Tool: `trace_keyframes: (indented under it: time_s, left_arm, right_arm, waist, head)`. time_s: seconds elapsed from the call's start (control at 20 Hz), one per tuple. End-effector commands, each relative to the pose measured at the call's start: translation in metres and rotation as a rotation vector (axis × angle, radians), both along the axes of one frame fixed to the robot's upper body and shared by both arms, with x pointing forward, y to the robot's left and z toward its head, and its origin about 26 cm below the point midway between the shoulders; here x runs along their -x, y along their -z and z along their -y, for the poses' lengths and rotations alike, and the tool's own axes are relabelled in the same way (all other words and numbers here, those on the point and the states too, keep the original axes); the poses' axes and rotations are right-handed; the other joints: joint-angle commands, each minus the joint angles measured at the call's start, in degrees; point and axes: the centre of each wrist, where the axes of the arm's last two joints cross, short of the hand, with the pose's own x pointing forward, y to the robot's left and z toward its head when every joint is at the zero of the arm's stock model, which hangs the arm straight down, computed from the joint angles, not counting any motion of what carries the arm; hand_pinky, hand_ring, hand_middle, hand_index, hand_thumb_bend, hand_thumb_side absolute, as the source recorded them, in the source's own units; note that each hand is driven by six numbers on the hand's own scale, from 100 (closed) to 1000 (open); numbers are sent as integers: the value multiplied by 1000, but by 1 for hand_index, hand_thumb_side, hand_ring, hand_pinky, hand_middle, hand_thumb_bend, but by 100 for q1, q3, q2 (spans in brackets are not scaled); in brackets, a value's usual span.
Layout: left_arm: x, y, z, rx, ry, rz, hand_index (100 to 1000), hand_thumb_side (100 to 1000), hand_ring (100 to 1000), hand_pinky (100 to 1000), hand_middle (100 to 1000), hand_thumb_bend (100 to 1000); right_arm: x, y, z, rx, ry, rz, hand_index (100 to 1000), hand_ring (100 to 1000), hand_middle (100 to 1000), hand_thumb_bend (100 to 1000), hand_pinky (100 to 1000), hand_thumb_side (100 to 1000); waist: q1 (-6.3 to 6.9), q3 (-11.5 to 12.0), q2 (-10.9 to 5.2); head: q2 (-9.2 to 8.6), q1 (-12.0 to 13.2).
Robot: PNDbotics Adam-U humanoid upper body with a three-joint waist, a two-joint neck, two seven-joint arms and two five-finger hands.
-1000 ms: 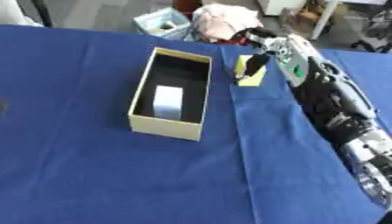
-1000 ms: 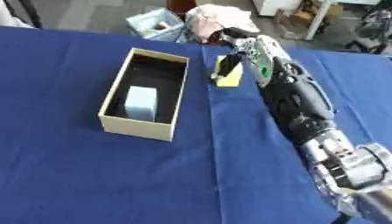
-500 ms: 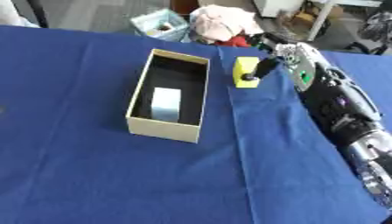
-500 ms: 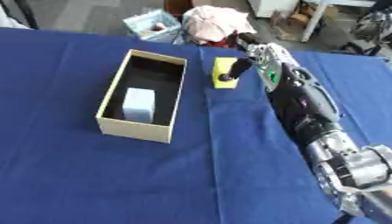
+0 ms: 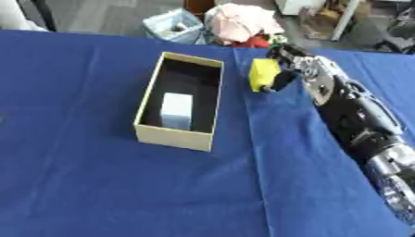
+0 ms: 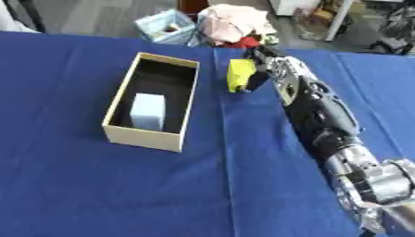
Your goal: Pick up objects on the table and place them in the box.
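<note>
Open tan cardboard box (image 5: 176, 135), dark inside, lengthwise on blue cloth, pale blue-white block (image 5: 177, 110) lying within. Small yellow block (image 5: 262, 74) just right of box's far end.

A blue cloth (image 5: 122, 185) covers the tabletop, with a long crease running down it toward the near edge. Beyond the far edge, on the grey floor (image 5: 105, 14), stands a pale blue basket (image 5: 172, 26) (its contents are too small to make out). Just beside it lies a heap of pinkish-white fabric (image 5: 246, 22) with something red (image 5: 255, 42) showing at its lower edge. Further right, at the top of the view, a white post (image 5: 346, 18) rises beside some brownish clutter (image 5: 320, 11).
</note>
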Motion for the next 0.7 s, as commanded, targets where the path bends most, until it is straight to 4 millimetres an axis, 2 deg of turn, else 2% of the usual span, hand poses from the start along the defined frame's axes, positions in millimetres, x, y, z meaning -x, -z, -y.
trace_keyframes:
  time_s: [0.05, 0.25, 0.45, 0.65, 0.7]
  left_arm:
    - [1, -15, -3, -21, -1, 45, 802, 392, 552, 559, 597, 629]
    - [1, -14, -3, -21, 0, 44, 802, 392, 552, 560, 597, 628]
    - [1, -15, -3, -21, -1, 45, 802, 392, 552, 560, 597, 627]
    - [1, -15, -3, -20, -2, 45, 802, 392, 551, 560, 597, 626]
    - [1, -15, -4, -20, -3, 45, 802, 392, 551, 560, 597, 626]
  right_arm:
    - [1, -14, 10, 9, 24, 51, 804, 765, 636, 538, 737, 129]
    - [1, -14, 9, 14, 23, 86, 720, 715, 522, 517, 702, 101]
    - [1, -17, 7, 25, 24, 160, 599, 636, 405, 480, 652, 100]
    - [1, -22, 3, 34, -3, 215, 568, 617, 376, 477, 643, 100]
    - [0, -25, 2, 36, -19, 224, 566, 616, 375, 456, 643, 136]
  waist:
    - [62, -6, -74]
    - [68, -18, -83]
    - [55, -38, -93]
    - [43, -95, -108]
    - [40, -116, -114]
  head:
    - [-6, 1]
    - [4, -1]
    - [0, -7]
    - [7, -6]
    - [8, -2]
